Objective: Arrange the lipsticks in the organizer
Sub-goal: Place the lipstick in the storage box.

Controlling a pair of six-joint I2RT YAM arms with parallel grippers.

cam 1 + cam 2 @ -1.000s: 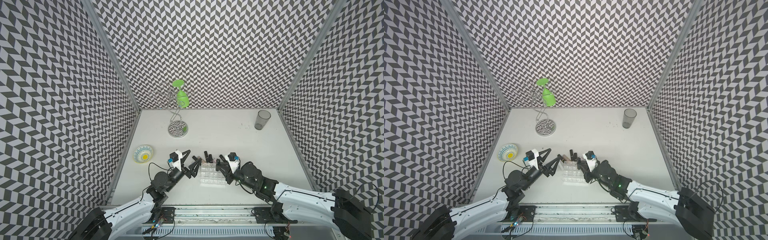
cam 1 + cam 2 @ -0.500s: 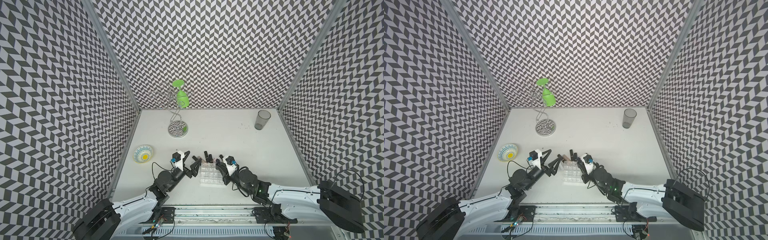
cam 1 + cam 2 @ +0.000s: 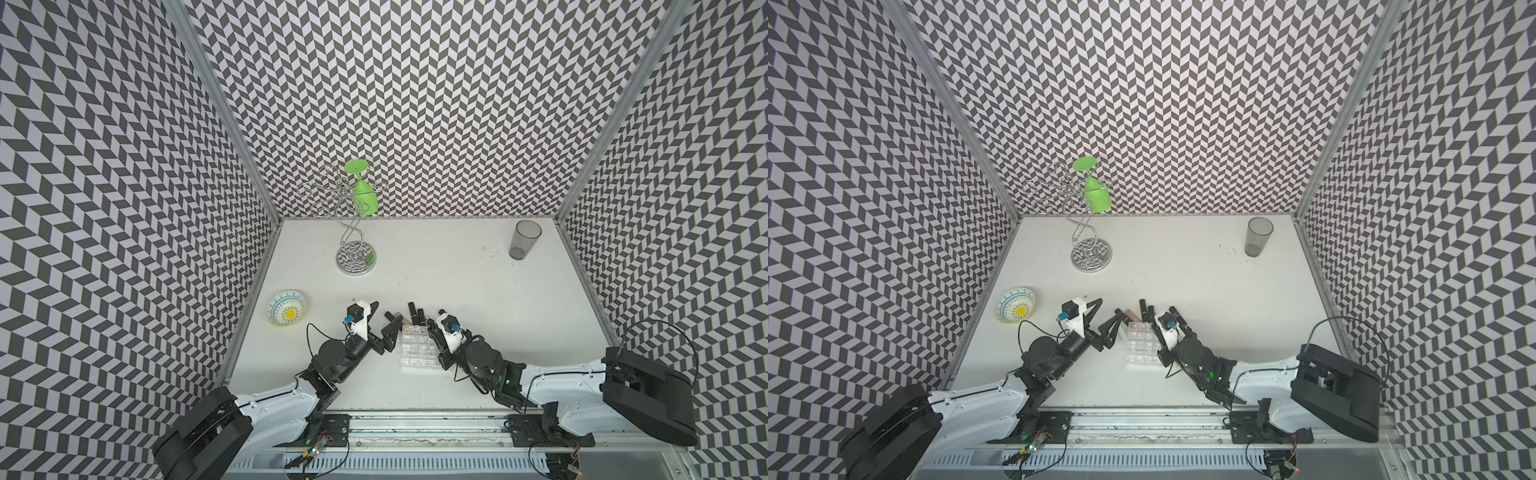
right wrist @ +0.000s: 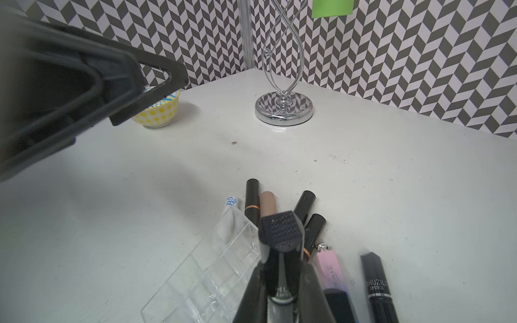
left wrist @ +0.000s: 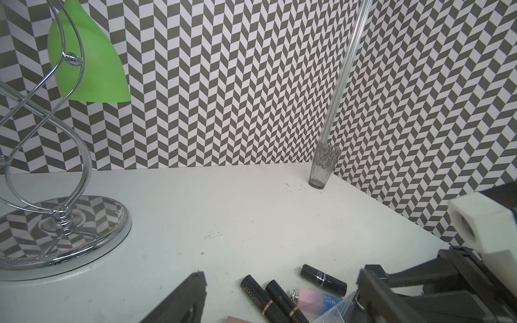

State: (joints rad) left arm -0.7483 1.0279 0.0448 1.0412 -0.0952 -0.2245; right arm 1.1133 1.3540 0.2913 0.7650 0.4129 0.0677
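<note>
The right pincer [image 4: 281, 282] is clamping a glossy black lipstick with a textured cap [image 4: 281, 232] by the far corner of the clear plastic gridded organizer [image 4: 212, 276], which is lying on the white counter [image 3: 457, 282]. The left pincer [image 3: 381, 321] is gaping wide and empty beside the organizer, and the other lipstick tubes [image 4: 305, 207] are lying loose at its far edge.

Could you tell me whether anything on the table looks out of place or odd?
Nothing is spilled or broken. The lipsticks lie jumbled on the table at the far end of the organizer, none visibly in its cells; one black lipstick is clamped in the right gripper.
</note>
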